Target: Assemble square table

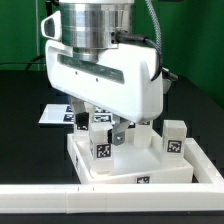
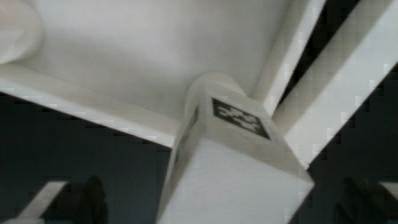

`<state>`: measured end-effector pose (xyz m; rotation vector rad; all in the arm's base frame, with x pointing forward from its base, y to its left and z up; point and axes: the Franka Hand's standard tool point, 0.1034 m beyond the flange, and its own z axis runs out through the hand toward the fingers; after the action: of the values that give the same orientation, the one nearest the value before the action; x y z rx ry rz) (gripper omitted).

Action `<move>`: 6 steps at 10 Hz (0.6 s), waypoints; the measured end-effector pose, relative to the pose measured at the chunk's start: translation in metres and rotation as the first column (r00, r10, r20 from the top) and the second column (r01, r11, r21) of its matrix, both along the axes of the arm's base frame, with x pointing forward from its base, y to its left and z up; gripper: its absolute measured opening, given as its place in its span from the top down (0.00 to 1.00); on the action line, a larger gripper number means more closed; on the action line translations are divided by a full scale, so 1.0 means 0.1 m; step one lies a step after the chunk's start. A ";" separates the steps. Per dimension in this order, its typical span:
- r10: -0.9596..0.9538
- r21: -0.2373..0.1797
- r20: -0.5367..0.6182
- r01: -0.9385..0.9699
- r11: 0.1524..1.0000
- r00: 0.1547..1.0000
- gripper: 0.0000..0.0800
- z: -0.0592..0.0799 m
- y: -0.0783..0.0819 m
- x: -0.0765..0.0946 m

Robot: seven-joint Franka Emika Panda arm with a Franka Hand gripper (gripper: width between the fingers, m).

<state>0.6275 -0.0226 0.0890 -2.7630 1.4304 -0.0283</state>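
The white square tabletop (image 1: 150,170) lies in the middle of the table with its raised rim up. It fills the upper part of the wrist view (image 2: 125,60). A short white tagged leg (image 1: 101,148) stands upright near the tabletop's corner on the exterior view's left. In the wrist view this leg (image 2: 237,150) runs between my fingers, its tag against the rim. My gripper (image 1: 110,128) hangs straight over it. My gripper (image 2: 228,203) is open, with a dark gap between the leg and each finger. A second leg (image 1: 175,138) stands at the tabletop's corner on the exterior view's right.
The long white border bar (image 1: 60,195) runs along the front of the table. The marker board (image 1: 58,113) lies behind the tabletop on the exterior view's left. The arm's body hides the tabletop's rear part.
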 end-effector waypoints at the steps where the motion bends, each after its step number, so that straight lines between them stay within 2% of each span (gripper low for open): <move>1: 0.043 -0.001 0.001 -0.043 0.999 0.999 0.19 0.00 0.00 0.00; 3: 0.264 -0.010 -0.011 -0.264 0.964 0.964 0.19 0.01 -0.01 0.00; 6: 0.566 -0.033 -0.020 -0.567 0.823 0.824 0.19 0.03 -0.02 0.03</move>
<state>0.6305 -0.0249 0.0922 -3.0960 0.5515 -0.0282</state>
